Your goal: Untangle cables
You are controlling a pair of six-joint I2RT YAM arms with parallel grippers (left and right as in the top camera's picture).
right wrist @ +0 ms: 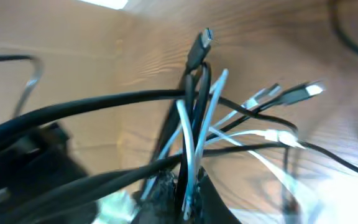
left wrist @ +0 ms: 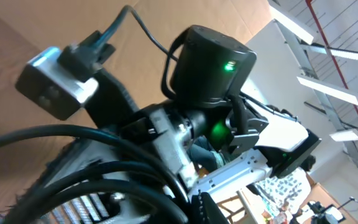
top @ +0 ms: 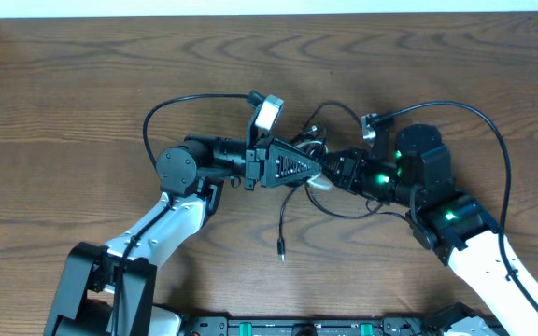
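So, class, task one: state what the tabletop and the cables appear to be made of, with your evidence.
The tabletop: wood or wood-look laminate, matte brown; grain lines show. The cables: smooth plastic or rubber jackets, black and white, bending freely; plug tips glint, likely metal.

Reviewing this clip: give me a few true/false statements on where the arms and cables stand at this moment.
1. The left gripper and right gripper meet at the cables near the middle of the table. True.
2. Every cable is white. False: most are black, with some white among them.
3. One black cable end hangs loose in the air below the grippers. True.
4. The arms are parked at opposite table edges. False: they are close together mid-table.
5. In the right wrist view, black and white strands converge into one bunch at the jaws. True.
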